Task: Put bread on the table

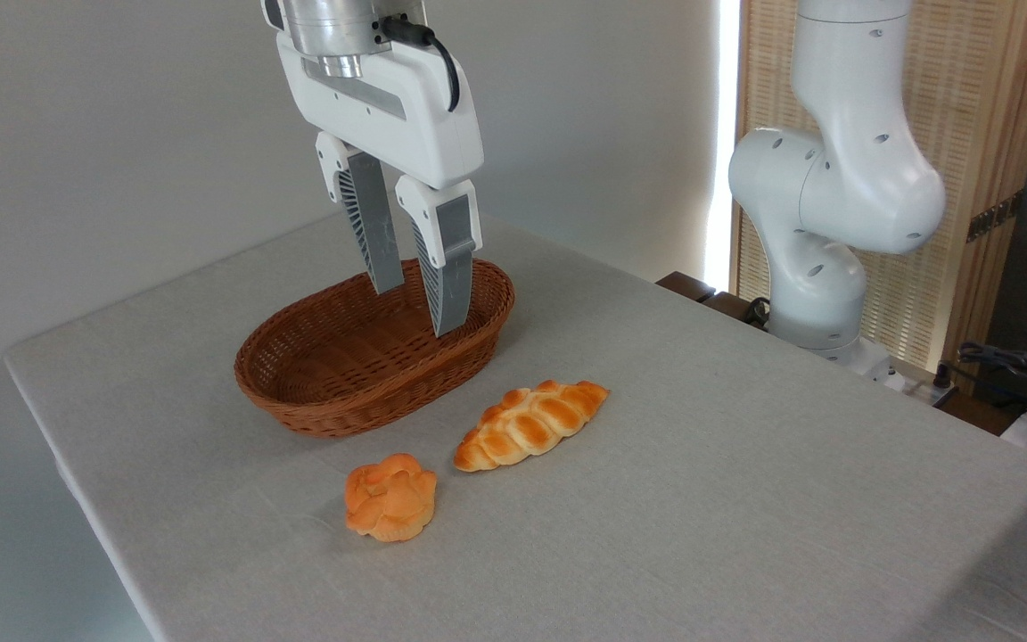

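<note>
one loaf, one bun, one basket

gripper (418, 309) hanging over basket (317, 406), fingers wide apart, holding nothing. bread (531, 424) flat on table (745, 464), just in front of basket, not touching it. single round bun (390, 497) near loaf's left tip, apart. nothing visible inside basket.
</note>
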Robot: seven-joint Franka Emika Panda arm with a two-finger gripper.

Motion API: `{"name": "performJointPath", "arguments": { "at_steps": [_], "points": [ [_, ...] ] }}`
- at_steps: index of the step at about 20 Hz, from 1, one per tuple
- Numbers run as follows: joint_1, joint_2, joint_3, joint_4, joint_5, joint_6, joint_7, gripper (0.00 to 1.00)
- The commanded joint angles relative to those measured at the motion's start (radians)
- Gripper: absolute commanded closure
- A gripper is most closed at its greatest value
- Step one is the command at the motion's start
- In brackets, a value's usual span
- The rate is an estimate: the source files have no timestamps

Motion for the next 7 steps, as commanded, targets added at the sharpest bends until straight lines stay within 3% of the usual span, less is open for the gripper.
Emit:
{"name": "performJointPath", "arguments": {
  "at_steps": [1,7],
  "points": [
    [0.003,-0.008,-0.001,-0.011,-0.013,0.022,-0.023,0.00],
    [0.003,-0.008,-0.001,-0.011,-0.011,0.021,-0.020,0.00]
  ]
}}
